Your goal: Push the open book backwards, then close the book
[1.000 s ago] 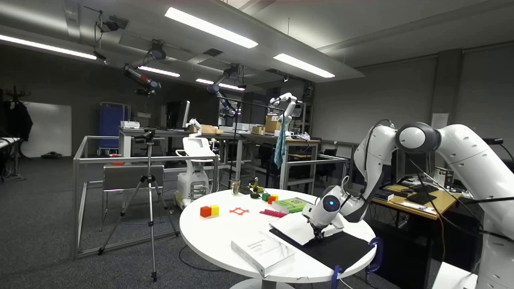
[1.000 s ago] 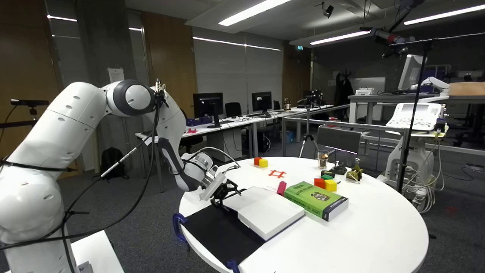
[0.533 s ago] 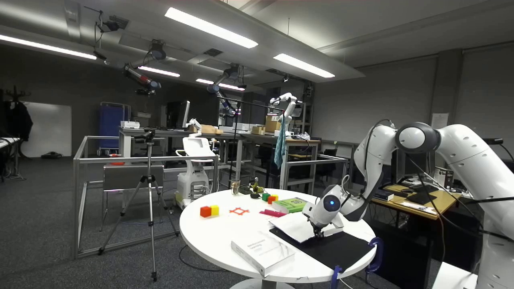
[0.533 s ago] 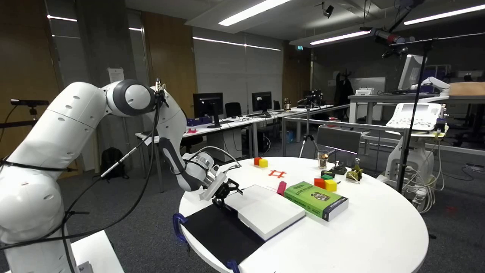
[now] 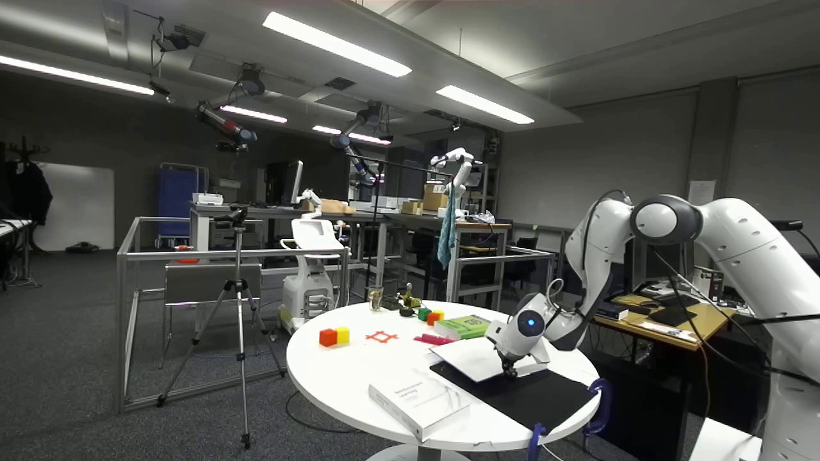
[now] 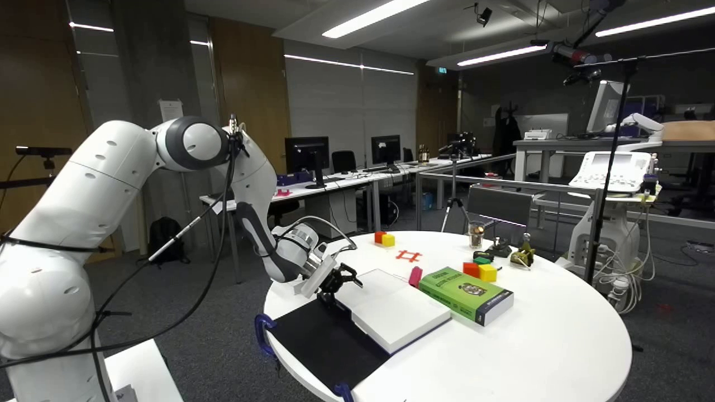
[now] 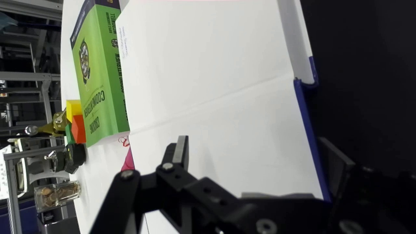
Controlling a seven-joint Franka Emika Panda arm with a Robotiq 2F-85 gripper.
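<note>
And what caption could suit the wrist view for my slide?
Open gripper at an open blue-covered book, a green book on one side, black mat on the other.

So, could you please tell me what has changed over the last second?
The gripper has moved slightly away from the arm's base, and the open book has shifted slightly the same way. Nothing was taken hold of or let go; the fingers stand apart. The black mat, the green book and the coloured blocks stayed as they were.
</note>
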